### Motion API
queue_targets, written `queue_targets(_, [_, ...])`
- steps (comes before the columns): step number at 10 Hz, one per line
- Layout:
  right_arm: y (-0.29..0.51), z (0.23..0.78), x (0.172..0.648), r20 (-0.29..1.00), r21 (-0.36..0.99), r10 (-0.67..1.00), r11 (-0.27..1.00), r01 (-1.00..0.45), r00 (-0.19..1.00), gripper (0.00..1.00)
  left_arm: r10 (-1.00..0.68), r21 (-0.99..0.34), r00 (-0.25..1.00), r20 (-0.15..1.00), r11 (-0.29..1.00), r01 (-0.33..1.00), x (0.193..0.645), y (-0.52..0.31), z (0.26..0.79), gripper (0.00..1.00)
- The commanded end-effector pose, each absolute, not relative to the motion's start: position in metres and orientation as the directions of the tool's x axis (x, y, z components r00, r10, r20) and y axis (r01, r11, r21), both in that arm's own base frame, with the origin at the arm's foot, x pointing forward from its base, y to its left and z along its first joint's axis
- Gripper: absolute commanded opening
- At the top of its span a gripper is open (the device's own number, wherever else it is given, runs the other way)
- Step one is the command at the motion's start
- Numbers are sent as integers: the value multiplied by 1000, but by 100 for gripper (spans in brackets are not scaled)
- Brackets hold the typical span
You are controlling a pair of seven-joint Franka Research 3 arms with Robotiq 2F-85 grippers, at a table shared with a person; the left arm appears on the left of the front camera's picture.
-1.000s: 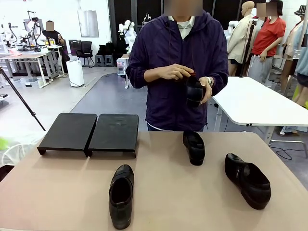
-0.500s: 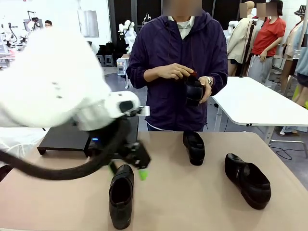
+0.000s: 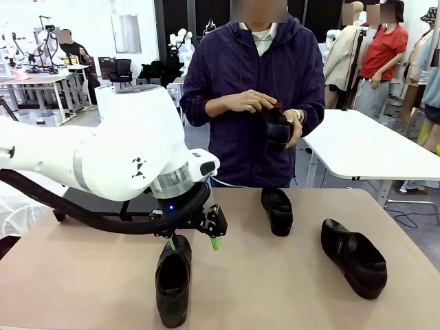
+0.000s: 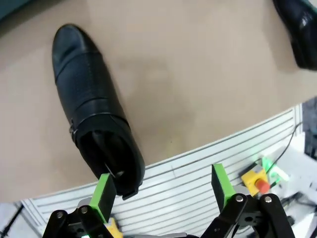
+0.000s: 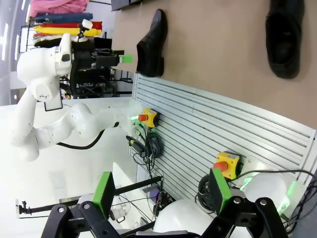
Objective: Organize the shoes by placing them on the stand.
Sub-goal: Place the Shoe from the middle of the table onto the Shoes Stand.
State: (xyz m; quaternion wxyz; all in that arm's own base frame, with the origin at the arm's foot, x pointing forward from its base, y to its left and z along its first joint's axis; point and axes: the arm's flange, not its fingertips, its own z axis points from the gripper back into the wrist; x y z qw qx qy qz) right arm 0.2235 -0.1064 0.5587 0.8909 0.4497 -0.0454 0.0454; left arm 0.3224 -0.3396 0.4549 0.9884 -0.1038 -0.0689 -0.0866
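Scene: a tan bench (image 3: 275, 289) with a person (image 3: 247, 69) standing at its far side.
Shoes: four black leather slip-ons. The near-left shoe (image 3: 172, 282) points its toe away. The middle shoe (image 3: 277, 210) lies far, right of centre. The right shoe (image 3: 353, 258) lies angled. The person holds the fourth shoe (image 3: 277, 130).
Stand: far left on the bench. The black stand (image 3: 59, 215) is mostly hidden behind the left arm.
Left end effector: the left end effector (image 3: 193, 242) hovers by the near-left shoe's heel end, jaws wide apart and gripping nothing.
Right end effector: the right end effector (image 5: 161, 191) is off the bench's near edge, pads spread with nothing between them.
Step in hand: likely lining up to pick the near-left shoe.
Doing it well: in the left wrist view the shoe sits toward one pad. Centre the jaws across its width, descend squarely, then close.
Risk: smooth leather may slip, so lift level.
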Motion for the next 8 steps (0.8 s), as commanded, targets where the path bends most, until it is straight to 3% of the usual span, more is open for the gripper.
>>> queue_targets(1, [-106, 560, 223, 128, 807, 45, 576, -130, 991, 100, -73, -220, 991, 115, 971, 97, 320, -346, 451, 100])
queue_targets(8, [-106, 560, 223, 128, 807, 45, 576, -130, 991, 100, 8, -163, 995, 103, 987, 9, 319, -337, 396, 100])
